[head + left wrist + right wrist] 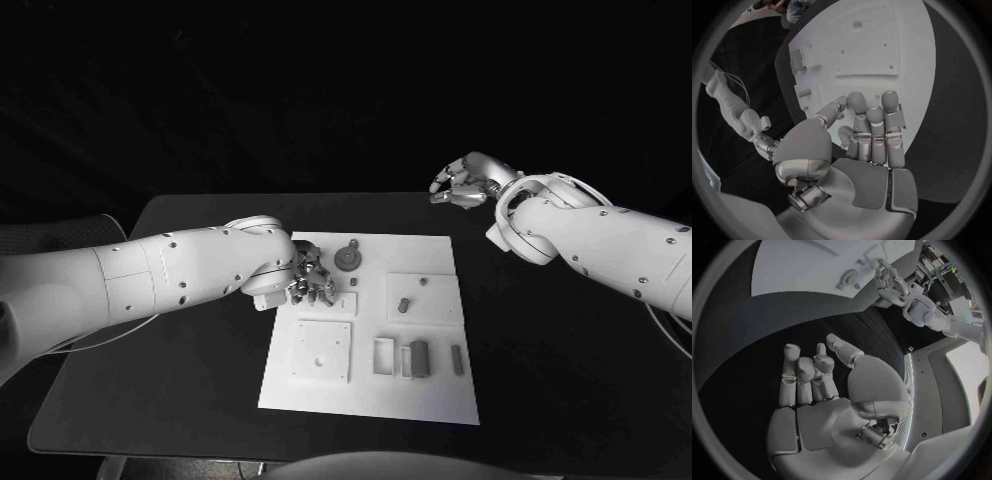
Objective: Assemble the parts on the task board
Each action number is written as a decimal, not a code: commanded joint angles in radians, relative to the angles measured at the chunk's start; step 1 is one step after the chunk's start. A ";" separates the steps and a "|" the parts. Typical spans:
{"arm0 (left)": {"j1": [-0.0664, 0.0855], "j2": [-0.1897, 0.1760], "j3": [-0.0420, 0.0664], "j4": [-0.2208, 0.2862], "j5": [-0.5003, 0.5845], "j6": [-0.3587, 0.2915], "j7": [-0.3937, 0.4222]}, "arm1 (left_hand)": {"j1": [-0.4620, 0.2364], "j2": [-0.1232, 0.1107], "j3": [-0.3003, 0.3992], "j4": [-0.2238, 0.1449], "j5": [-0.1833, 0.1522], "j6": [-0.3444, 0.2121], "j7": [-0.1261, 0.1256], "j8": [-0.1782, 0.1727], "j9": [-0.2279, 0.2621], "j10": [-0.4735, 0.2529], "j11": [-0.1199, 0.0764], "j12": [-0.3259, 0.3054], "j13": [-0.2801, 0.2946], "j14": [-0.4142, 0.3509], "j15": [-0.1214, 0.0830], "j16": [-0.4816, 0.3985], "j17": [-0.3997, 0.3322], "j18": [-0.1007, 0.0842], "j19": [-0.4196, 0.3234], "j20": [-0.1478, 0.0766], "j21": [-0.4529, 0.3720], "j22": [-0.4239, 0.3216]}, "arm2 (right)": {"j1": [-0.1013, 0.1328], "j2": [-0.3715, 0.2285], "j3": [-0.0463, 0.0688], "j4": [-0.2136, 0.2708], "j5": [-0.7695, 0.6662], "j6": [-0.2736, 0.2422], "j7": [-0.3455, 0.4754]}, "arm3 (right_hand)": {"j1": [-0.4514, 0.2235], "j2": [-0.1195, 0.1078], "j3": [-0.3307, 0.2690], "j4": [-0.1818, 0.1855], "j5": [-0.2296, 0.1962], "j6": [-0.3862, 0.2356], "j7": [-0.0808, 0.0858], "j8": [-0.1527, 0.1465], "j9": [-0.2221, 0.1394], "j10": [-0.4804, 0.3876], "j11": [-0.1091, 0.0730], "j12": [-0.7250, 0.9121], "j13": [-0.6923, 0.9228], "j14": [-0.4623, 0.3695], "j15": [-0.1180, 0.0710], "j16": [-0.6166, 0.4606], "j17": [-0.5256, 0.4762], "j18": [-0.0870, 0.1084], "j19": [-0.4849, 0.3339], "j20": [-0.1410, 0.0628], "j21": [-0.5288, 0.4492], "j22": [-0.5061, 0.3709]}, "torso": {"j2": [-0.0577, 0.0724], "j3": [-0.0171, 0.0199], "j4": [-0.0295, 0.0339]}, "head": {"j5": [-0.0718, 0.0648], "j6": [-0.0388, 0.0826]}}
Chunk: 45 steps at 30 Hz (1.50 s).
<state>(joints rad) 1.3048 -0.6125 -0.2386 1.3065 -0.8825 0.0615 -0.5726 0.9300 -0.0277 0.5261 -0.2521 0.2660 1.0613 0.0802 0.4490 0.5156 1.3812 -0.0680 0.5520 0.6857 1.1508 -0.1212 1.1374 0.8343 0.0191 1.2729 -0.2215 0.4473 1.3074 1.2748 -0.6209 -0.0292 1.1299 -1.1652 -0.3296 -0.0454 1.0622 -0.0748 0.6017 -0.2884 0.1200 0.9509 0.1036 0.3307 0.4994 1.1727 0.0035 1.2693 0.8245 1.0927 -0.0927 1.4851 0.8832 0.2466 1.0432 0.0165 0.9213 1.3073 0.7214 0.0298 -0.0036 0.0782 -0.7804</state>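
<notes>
The white task board (433, 395) lies in the middle of the black table. On it sit a round grey part (349, 258), a small part (405, 305) on a raised square, a larger square plate (323, 350) and upright rectangular parts (418, 358). My left hand (307, 283) hovers over the board's far left area, beside the round part. Its fingers (873, 125) are closed and most likely hold something. My right hand (464, 183) is raised beyond the board's far right corner, over bare table. Its palm (826, 415) is empty and its fingers (804, 370) are partly curled.
A slim bar (457, 360) stands near the board's right edge. Black table (188, 400) surrounds the board on every side. The right wrist view shows the board (804, 265), the round part (848, 277) and my left hand (892, 282) beyond the right hand.
</notes>
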 commanded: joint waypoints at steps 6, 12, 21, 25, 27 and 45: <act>-0.001 0.004 0.001 -0.002 -0.023 0.012 0.013 | -0.005 0.003 -0.002 0.013 0.001 0.129 -0.071 0.014 0.198 -0.003 -0.010 0.017 0.005 -0.001 -0.011 0.018 -0.005 0.021 0.008 -0.003 0.015 0.025 | 0.000 0.001 0.001 0.002 -0.001 0.017 0.002 | -0.004 -0.004 0.008 0.001 0.003 0.004 0.010 -0.005 0.001 -0.008 -0.003 -0.005 -0.001 0.001 -0.009 -0.007 -0.001 0.015 0.001 0.002 -0.007 0.012 | 0.000 0.0000 0.0001 | 0.002 0.003; -0.004 0.008 0.001 -0.003 -0.033 0.014 0.014 | -0.006 0.004 -0.001 0.015 -0.001 0.129 -0.072 0.015 0.200 -0.003 -0.011 0.020 0.006 -0.001 -0.011 0.021 -0.006 0.021 0.008 -0.004 0.018 0.025 | 0.000 0.002 0.001 0.002 -0.001 0.018 0.003 | -0.004 -0.004 0.008 0.001 0.003 0.004 0.010 -0.005 0.002 -0.008 -0.003 -0.005 -0.001 0.001 -0.009 -0.007 -0.001 0.015 0.001 0.002 -0.007 0.012 | 0.000 0.0003 -0.0008 | 0.002 0.004; -0.007 0.010 0.001 -0.007 -0.039 0.013 0.014 | -0.007 0.002 -0.003 0.017 -0.003 0.131 -0.075 0.020 0.207 -0.003 -0.013 0.030 0.009 0.000 -0.014 0.030 -0.009 0.021 0.009 -0.007 0.026 0.025 | 0.000 0.001 0.001 0.004 -0.001 0.019 0.002 | -0.004 -0.004 0.008 0.001 0.003 0.004 0.010 -0.006 0.002 -0.008 -0.003 -0.005 -0.001 0.001 -0.009 -0.007 -0.001 0.015 0.001 0.002 -0.007 0.012 | 0.001 0.0006 -0.0010 | 0.002 0.002; -0.007 0.010 0.001 -0.007 -0.045 0.011 0.015 | -0.007 0.001 -0.003 0.018 -0.003 0.132 -0.076 0.022 0.210 -0.002 -0.014 0.034 0.010 0.000 -0.015 0.034 -0.010 0.021 0.010 -0.008 0.030 0.025 | 0.000 0.001 0.001 0.004 -0.001 0.019 0.002 | -0.004 -0.004 0.008 0.001 0.003 0.004 0.010 -0.006 0.002 -0.008 -0.003 -0.005 -0.001 0.001 -0.009 -0.007 -0.001 0.015 0.001 0.002 -0.007 0.012 | 0.000 0.0007 -0.0004 | 0.001 0.002; -0.007 0.010 0.001 -0.007 -0.055 0.009 0.016 | -0.007 0.001 -0.003 0.019 -0.003 0.133 -0.077 0.024 0.212 -0.002 -0.015 0.038 0.011 0.000 -0.016 0.037 -0.011 0.021 0.011 -0.009 0.033 0.025 | 0.000 0.001 0.001 0.004 -0.001 0.019 0.002 | -0.005 -0.004 0.008 0.001 0.003 0.004 0.010 -0.006 0.002 -0.008 -0.003 -0.005 -0.001 0.001 -0.009 -0.007 -0.001 0.015 0.001 0.002 -0.007 0.012 | 0.000 0.0012 -0.0003 | 0.002 0.001; -0.008 0.010 0.001 -0.011 -0.057 0.028 0.022 | 0.000 0.003 -0.001 0.013 0.006 0.137 -0.082 0.036 0.226 0.000 -0.018 0.058 0.015 0.002 -0.021 0.056 -0.017 0.021 0.012 -0.014 0.052 0.025 | 0.000 0.002 0.001 0.005 -0.001 0.021 0.002 | -0.005 -0.004 0.008 0.001 0.003 0.004 0.010 -0.006 0.003 -0.008 -0.002 -0.005 -0.001 0.001 -0.009 -0.007 -0.001 0.015 0.001 0.002 -0.008 0.012 | 0.000 0.0010 -0.0006 | 0.001 0.000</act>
<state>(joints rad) 1.2967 -0.6053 -0.2383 1.2950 -0.9331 0.0689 -0.5632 0.9226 -0.0352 0.5209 -0.2358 0.2672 1.0773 0.0644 0.4794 0.7399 1.3813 -0.0822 0.6040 0.6994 1.1509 -0.1361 1.1919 0.8192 0.0192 1.2852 -0.2301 0.4952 1.3077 1.2748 -0.6198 -0.0292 1.1332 -1.1649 -0.3210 -0.0462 1.0622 -0.0748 0.6017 -0.2884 0.1200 0.9509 0.1036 0.3307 0.5009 1.1727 -0.0004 1.2693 0.8246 1.0914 -0.0953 1.4851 0.8833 0.2467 1.0432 0.0165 0.9176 1.3073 0.7215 0.0305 -0.0041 0.0798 -0.7808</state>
